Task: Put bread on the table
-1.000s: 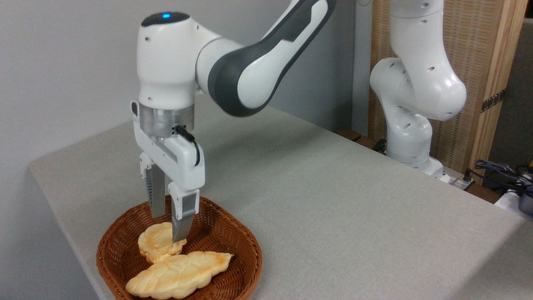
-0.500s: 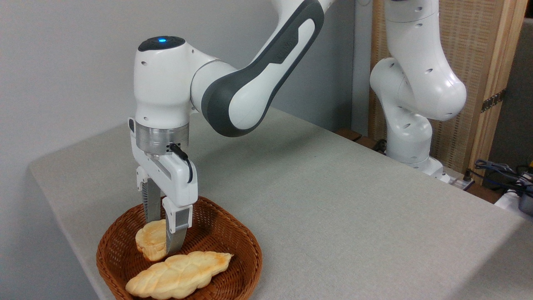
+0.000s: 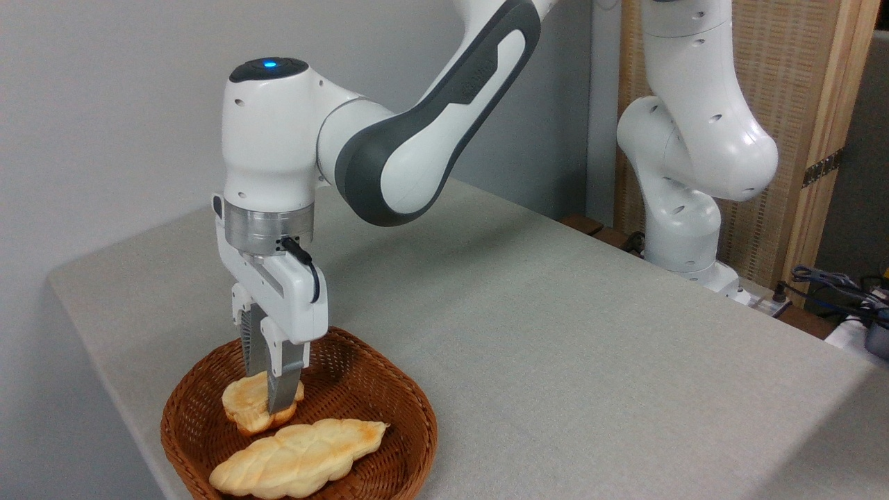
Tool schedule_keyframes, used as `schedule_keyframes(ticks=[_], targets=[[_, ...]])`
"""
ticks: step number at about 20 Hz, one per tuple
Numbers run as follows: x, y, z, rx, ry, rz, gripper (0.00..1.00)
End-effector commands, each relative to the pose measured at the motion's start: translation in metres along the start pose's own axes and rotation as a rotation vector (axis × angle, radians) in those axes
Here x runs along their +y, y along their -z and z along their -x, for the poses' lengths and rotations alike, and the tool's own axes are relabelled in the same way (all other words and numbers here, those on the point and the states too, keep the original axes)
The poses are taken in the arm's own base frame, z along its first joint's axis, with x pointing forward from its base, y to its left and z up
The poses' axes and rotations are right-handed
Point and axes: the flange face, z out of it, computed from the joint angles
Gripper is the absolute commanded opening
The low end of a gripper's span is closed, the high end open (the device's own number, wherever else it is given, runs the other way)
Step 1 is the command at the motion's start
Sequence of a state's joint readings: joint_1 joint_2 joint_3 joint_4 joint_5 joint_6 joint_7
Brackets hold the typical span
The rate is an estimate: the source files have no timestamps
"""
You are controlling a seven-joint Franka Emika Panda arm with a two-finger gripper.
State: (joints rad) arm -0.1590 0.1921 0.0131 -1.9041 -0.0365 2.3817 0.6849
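The bread (image 3: pixel 244 407), a small round toasted bun, sits in a brown wicker basket (image 3: pixel 389 396) at the table's near left corner. My gripper (image 3: pixel 267 399) points straight down into the basket with its fingers closed on the bun, which tilts up slightly on its right side. The front finger (image 3: pixel 283 389) hides the bun's middle. The table (image 3: pixel 555 333) is covered in light grey-beige fabric and stretches away to the right of the basket.
A long braided pale-golden loaf (image 3: pixel 298 458) lies in the basket just in front of the bun. The arm's white base (image 3: pixel 684 229) stands at the table's far right, with a wooden screen behind it and cables (image 3: pixel 847 292) at the right edge.
The gripper came down into the basket and drew its fingers together on the bun, which has shifted and tipped a little.
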Motion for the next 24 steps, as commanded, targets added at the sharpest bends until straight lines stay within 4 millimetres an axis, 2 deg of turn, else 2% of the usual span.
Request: schedule_keyframes(ticks=[1, 7, 11, 13, 15, 16, 17, 19, 21, 24], targets=[[0.000, 0.033, 0.002, 0.003, 0.013, -0.013, 0.49], [0.005, 0.107, 0.032, -0.071, 0.038, 0.055, 0.48], [0.020, 0.131, 0.052, -0.159, 0.043, 0.133, 0.48], [0.030, 0.135, 0.062, -0.195, 0.042, 0.167, 0.48], [0.041, 0.130, 0.070, -0.244, 0.040, 0.216, 0.49], [0.045, 0.127, 0.073, -0.263, 0.040, 0.245, 0.57], [0.050, 0.119, 0.076, -0.286, 0.038, 0.272, 0.77], [0.063, 0.104, 0.079, -0.318, 0.025, 0.302, 0.82], [0.081, 0.093, 0.071, -0.337, -0.014, 0.320, 0.97], [0.088, 0.085, 0.067, -0.351, -0.030, 0.329, 1.00]])
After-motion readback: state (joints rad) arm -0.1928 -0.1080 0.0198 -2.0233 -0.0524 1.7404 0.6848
